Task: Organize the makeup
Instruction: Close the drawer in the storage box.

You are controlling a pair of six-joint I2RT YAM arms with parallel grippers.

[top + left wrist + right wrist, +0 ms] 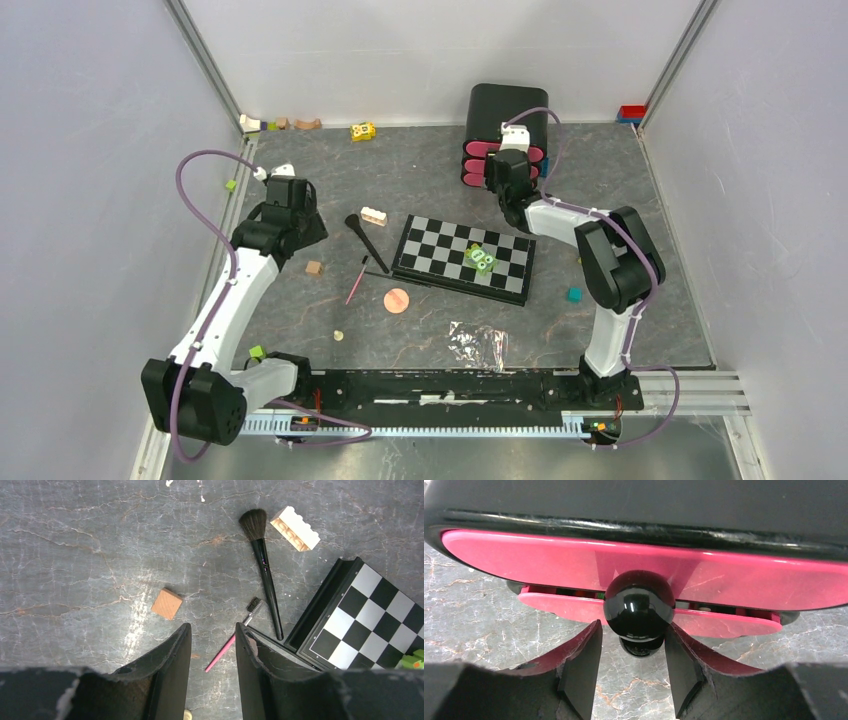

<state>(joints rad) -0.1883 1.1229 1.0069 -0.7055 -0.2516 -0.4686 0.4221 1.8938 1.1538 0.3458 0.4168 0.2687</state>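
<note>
Left gripper (212, 632): jaws released and empty, above the counter (75, 555). The pink pencil (227, 645) lies on the counter below the gap, beside the black brush (265, 575). The peach puff (397, 300) lies nearby. Right gripper (633, 635): jaws flank the drawer knob (639, 605); whether they grip it cannot be told.

**Worktop strewn with makeup and toys**

A dark grey marbled worktop (420, 170) carried a black-and-white chequered board (464, 260) at its middle. Left of the board lay a black long-handled brush (368, 243), a cream toy brick (374, 215), a thin pink pencil (356, 282), a round peach puff (397, 300) and a small wooden cube (314, 268). A black drawer box with pink fronts (500, 105) stood at the back.
</note>
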